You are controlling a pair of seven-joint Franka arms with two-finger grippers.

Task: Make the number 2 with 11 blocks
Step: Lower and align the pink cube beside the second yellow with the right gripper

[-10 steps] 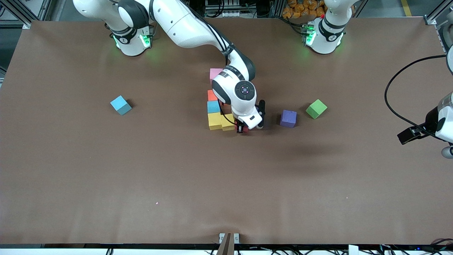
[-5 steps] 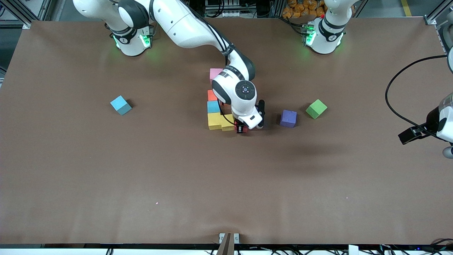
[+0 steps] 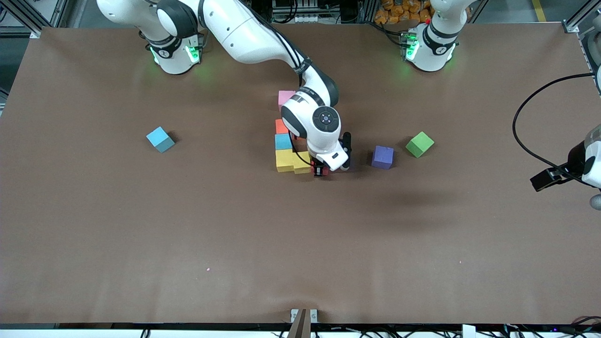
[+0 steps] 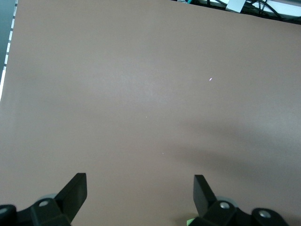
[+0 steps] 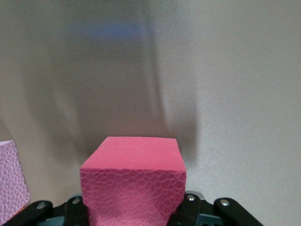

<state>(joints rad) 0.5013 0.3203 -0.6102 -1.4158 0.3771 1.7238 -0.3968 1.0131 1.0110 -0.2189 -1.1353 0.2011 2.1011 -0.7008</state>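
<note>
Number 2 [image 3: 292, 150]: partly built, mid-table; much of it hidden under the right arm.
- Visible members: pink cube [image 3: 284, 97] farthest from the front camera, then orange cube [image 3: 281, 126], light blue cube [image 3: 283, 141], two yellow cubes [image 3: 293, 161] touching in the nearest row.
- Red cube [image 5: 134, 181]: clamped between the fingers of the right gripper [image 3: 321, 171], low at the end of the yellow row toward the left arm's side. Contact with table: cannot tell.
- Step in hand, judged: seating the red cube as third in the nearest row. Best done flush against the yellow neighbour, edges square, released only once flat, lifted straight up so nothing drags.

Loose stock:
- Purple cube [image 3: 382, 157], toward the left arm's end.
- Blue cube [image 3: 160, 139], alone toward the right arm's end.
- Green cube [image 3: 419, 143], beside the purple.

Left gripper [image 4: 140, 188]: fingers wide apart, empty, waiting over bare table [image 3: 300, 244].
</note>
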